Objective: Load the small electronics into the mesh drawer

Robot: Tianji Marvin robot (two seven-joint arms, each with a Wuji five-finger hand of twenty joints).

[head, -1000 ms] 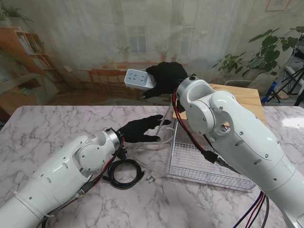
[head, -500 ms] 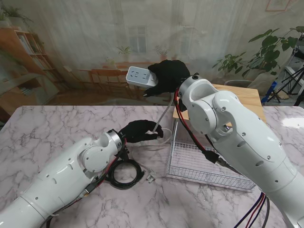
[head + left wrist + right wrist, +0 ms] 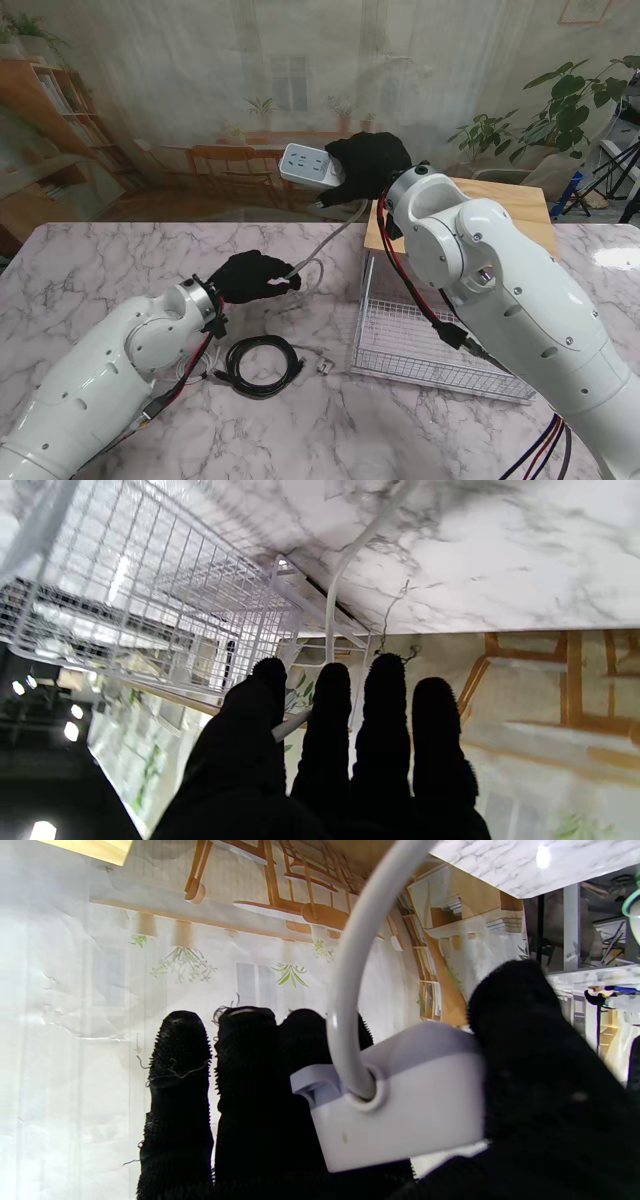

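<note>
Left hand: the left hand (image 3: 247, 277), toward the middle of the tabletop (image 3: 90, 270), is curled around the white cord (image 3: 322, 243); the left wrist view shows the cord pinched between thumb and a finger (image 3: 327, 715). Judged purpose: to gather the slack so it does not drag or snag.
Black cable: a coiled black cable (image 3: 262, 365) lies on the marble nearer to me than that hand, untouched, with a small plug (image 3: 324, 364) just beside it. Both seem to be waiting their turn.
Power strip: the white power strip (image 3: 312, 166) is held in the air beyond the far edge, not yet in the drawer.
Right hand: the right hand (image 3: 368, 166) is clamped on the strip's end, thumb on one face, fingers (image 3: 250, 1080) behind, where the cord enters.
Mesh drawer: the wire drawer (image 3: 420, 335) sits right of centre, nothing visible in the part that shows; a wooden board (image 3: 510, 205) lies at the far edge behind it.
Hidden: the right forearm covers much of the drawer. The cord's far end is hard to trace.
</note>
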